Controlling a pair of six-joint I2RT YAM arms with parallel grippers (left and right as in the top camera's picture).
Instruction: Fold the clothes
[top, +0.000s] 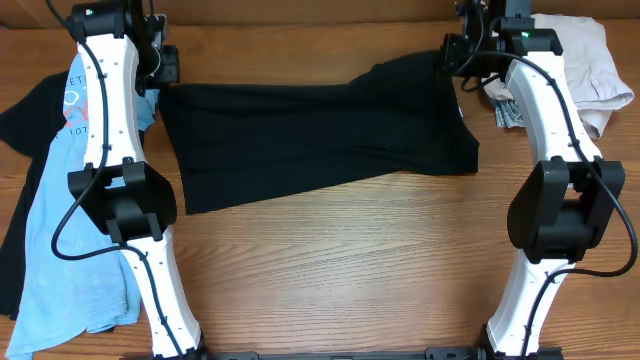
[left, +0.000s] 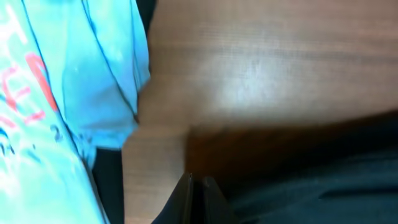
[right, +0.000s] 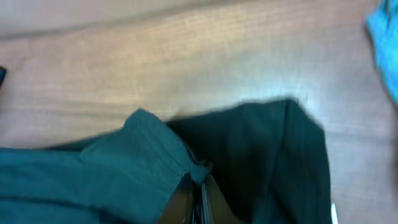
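Observation:
A large black T-shirt (top: 320, 130) lies spread across the back half of the table, stretched between my two grippers. My left gripper (top: 168, 68) is at its left end. In the left wrist view its fingers (left: 196, 183) are pressed together, with the black fabric (left: 323, 186) right beside them. At the shirt's right end my right gripper (top: 455, 52) is shut on a bunched hem (right: 200, 183) of the black cloth (right: 267, 162). A light blue T-shirt (top: 75, 240) with red-and-white lettering (left: 93, 74) lies at the left, under the left arm.
Another dark garment (top: 20, 120) lies under the blue one at the far left. A pale crumpled garment (top: 590, 60) and a small patterned piece (top: 508, 112) sit at the back right. Bare wooden tabletop (top: 340, 270) fills the front.

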